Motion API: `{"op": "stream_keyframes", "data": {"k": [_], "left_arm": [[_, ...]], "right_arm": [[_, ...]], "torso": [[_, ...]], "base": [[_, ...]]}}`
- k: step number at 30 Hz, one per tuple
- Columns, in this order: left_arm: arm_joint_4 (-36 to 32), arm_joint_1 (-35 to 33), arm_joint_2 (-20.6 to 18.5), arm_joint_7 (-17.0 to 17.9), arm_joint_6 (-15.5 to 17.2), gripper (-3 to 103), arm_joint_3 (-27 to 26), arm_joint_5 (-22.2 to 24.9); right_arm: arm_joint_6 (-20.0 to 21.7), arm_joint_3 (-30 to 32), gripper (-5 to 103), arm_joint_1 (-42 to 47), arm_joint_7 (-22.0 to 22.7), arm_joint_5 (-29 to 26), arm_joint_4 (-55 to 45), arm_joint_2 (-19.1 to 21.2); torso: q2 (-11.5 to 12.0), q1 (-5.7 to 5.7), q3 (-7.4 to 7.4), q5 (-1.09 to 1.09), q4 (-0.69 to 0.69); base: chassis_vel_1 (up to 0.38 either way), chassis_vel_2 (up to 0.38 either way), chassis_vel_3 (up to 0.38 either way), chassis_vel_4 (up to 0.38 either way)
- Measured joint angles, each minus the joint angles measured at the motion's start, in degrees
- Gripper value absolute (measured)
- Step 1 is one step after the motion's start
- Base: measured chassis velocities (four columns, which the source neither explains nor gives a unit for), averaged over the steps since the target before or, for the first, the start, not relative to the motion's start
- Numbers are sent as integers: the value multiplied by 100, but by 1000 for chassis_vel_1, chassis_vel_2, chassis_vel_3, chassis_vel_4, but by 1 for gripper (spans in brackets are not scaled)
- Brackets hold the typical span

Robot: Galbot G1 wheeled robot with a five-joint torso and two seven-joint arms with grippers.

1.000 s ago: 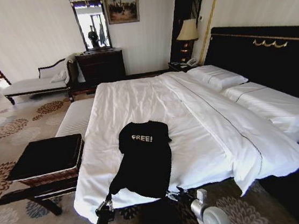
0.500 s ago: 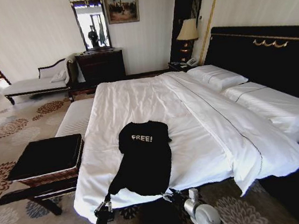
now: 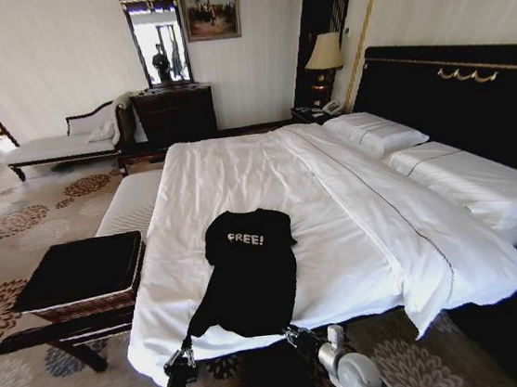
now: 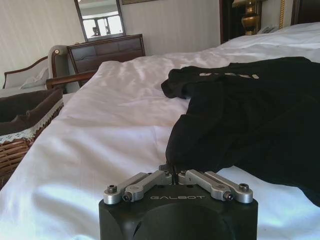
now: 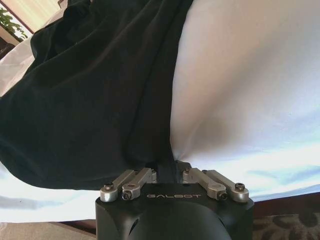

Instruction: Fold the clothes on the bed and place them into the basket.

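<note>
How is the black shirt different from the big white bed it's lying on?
The T-shirt is black with white letters; the bed is plain white. The T-shirt is far smaller than the bed. The left gripper and right gripper pinch the T-shirt, not the bed. Both are soft cloth.

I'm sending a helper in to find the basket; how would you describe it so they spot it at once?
Start from the big white bed. On the bench beside its foot-end corner, on the side away from the headboard's lamp, sits the basket: low, brown woven wicker with a flat black top. The long white padded bench under it is pale and cushioned.
</note>
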State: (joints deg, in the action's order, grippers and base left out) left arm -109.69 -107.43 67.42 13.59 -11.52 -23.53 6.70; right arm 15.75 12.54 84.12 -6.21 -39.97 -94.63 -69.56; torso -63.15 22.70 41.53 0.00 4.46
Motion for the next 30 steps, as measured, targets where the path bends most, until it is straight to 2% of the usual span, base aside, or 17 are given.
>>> {"op": "stream_keyframes", "data": {"k": [2,3,4,13,16,19,20,25,26,30], "left_arm": [[-2,-2,-1,16,0,0,0,4],[-5,-3,0,19,0,0,0,5],[-18,-4,0,35,-1,0,-1,14],[-118,-58,6,126,-5,0,-42,158],[-231,-188,3,151,-20,0,-118,231],[-435,-431,-25,203,-24,0,-241,557],[-435,-431,-25,203,-24,0,-241,557],[-827,-975,-59,369,-130,0,-336,674],[-827,-975,-59,369,-130,0,-336,674],[-895,-1451,-51,419,-327,0,-327,586]], "right_arm": [[0,16,13,34,21,-22,-59,6],[0,21,13,46,26,-27,-76,9],[0,42,3,101,39,-42,-151,17],[55,135,0,462,170,-68,-547,77],[175,228,0,671,307,-98,-785,290],[361,399,0,918,483,-134,-1068,684],[361,399,0,918,483,-134,-1068,684],[849,809,0,1288,783,-325,-1580,1121],[849,809,0,1288,783,-325,-1580,1121],[1276,1057,0,1539,931,-339,-1940,1273]], "torso": [[0,0,0,0,0],[0,0,0,0,0],[0,0,0,0,0],[0,0,0,1,0],[0,0,0,1,1],[0,0,0,1,0],[0,0,0,1,0],[0,0,-1,0,0],[0,0,-1,0,0],[0,0,-1,1,-1]], "base": [[0,0,0,0],[0,0,0,0],[0,0,0,0],[0,0,0,0],[0,0,0,0],[0,0,0,0],[0,0,0,0],[0,0,0,0],[0,0,0,0],[0,0,0,0]]}}
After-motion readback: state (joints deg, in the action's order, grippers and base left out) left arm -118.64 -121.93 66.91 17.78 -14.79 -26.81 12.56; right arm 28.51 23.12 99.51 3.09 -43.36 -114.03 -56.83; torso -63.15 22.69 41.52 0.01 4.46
